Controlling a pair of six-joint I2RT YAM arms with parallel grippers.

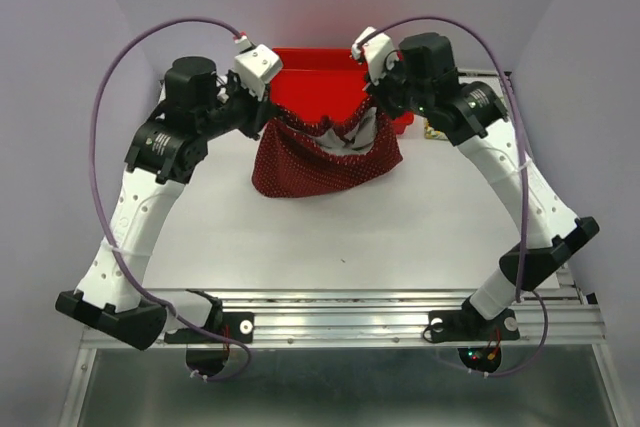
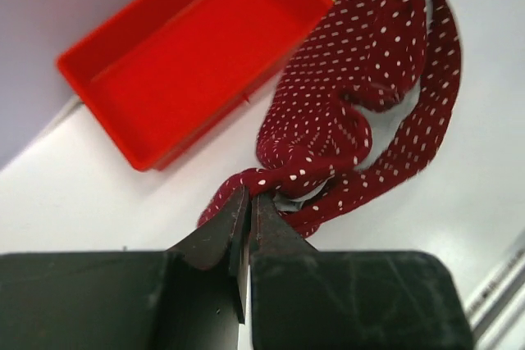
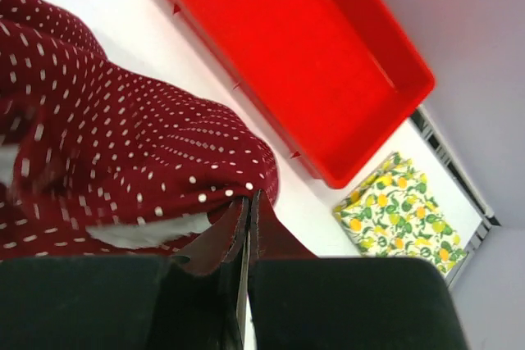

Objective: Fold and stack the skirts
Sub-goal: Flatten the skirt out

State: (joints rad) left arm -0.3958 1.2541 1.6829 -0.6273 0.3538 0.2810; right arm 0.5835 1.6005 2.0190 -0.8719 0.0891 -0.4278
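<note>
1. Left claw (image 2: 248, 196): jaws almost closed, pinching one end of the dark red skirt (image 1: 325, 169) at the waist. Right claw (image 3: 248, 196): jaws pressed tight on the other end of the waist
2. Red skirt hangs between the two claws near the far edge of the surface (image 1: 330, 257), just in front of the red tray (image 1: 300, 67). Can't tell if the hem touches the surface. The waist sags open in the middle, with pale lining showing
3. Lemon skirt (image 3: 402, 215) lies flat and already folded toward the far right corner, near the tray's end. My read: about half done; the red one is not yet laid, folded or stacked
4. Step in hand looks like spread and lay down. Move the claws apart until the waist sag is gone, and keep both at the same height so the hem lands square
5. Bring it toward the middle of the surface, clear of the tray rim. Lower it hem first, then lay the waist down last to avoid bunching
6. Both grips are thin edge pinches, so go slow and keep the arms in sync; a jerk could pull a corner free
7. Let go only once the cloth lies flat
</note>
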